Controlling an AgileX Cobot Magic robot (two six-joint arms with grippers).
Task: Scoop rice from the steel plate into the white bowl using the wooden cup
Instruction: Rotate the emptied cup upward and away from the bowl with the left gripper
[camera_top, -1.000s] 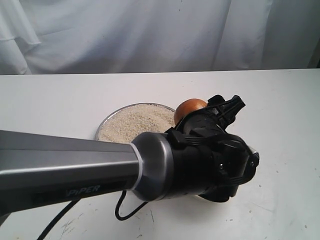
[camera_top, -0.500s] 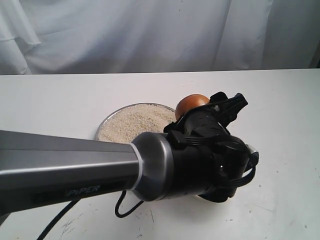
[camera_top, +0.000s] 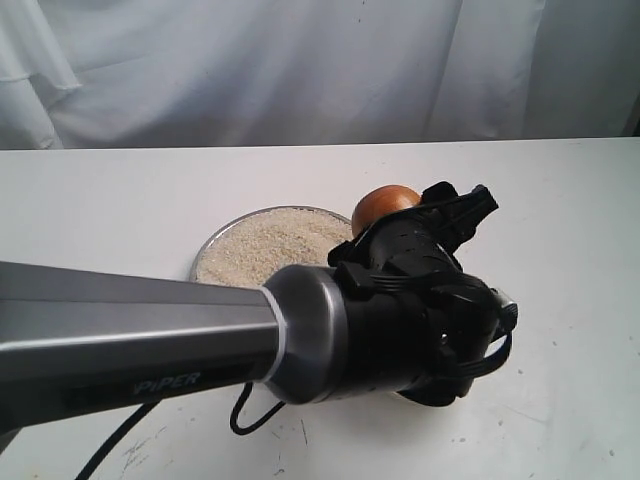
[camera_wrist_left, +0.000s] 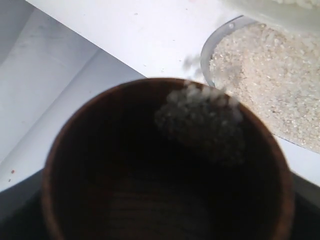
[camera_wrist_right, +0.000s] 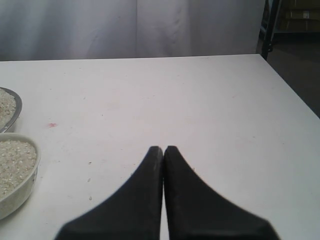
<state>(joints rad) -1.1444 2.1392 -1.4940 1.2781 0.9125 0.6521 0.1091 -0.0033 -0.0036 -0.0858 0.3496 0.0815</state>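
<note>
Fingers (camera_top: 462, 210) of the left gripper (camera_top: 425, 215), spread wide, are clasping the reddish-brown wooden cup (camera_wrist_left: 165, 170) of pale rice grains (camera_wrist_left: 200, 117); tipping slowly, centred over the round cream-white bowl (camera_wrist_right: 20, 199), is looking wisest.

Wide open across the table (camera_top: 570, 220) on the right, straight run there; open too behind the steel plate (camera_top: 215, 243); blocked in front by the left arm (camera_top: 150, 330), stretched across the plate's near side, and at its right rim by the wooden cup (camera_top: 383, 207).
</note>
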